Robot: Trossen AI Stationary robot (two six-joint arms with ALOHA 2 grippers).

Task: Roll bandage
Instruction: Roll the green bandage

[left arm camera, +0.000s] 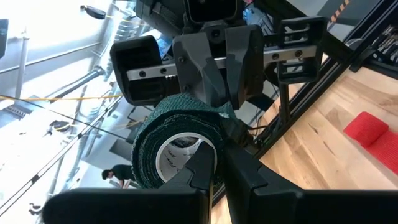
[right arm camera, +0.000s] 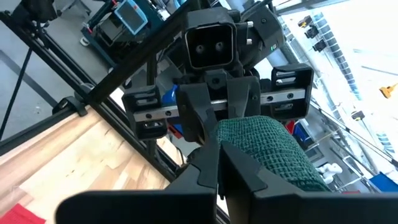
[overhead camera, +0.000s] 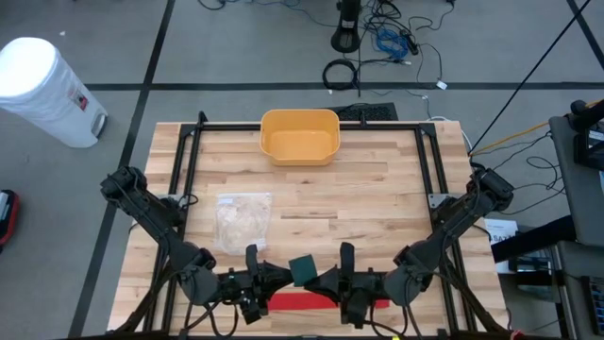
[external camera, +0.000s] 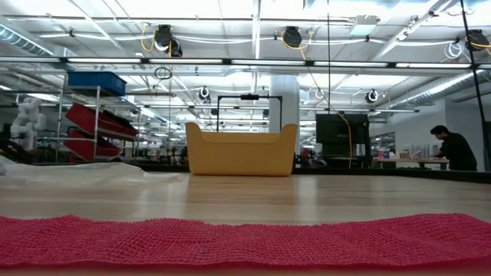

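You will find both arms at the near edge of the table, their grippers facing each other over the green bandage roll [overhead camera: 304, 270]. The left gripper [left arm camera: 211, 173] has its fingers pressed together on the edge of the roll; the roll's white core faces that wrist camera. The right gripper [right arm camera: 217, 163] is likewise pinched on the roll from the opposite side. The roll is held above the table, between the two grippers. A red bandage strip [external camera: 245, 239] lies flat on the wood just below them, along the near edge. A yellow bin [overhead camera: 299, 136] stands at the far edge, and a clear plastic bag [overhead camera: 243, 220] lies left of centre.
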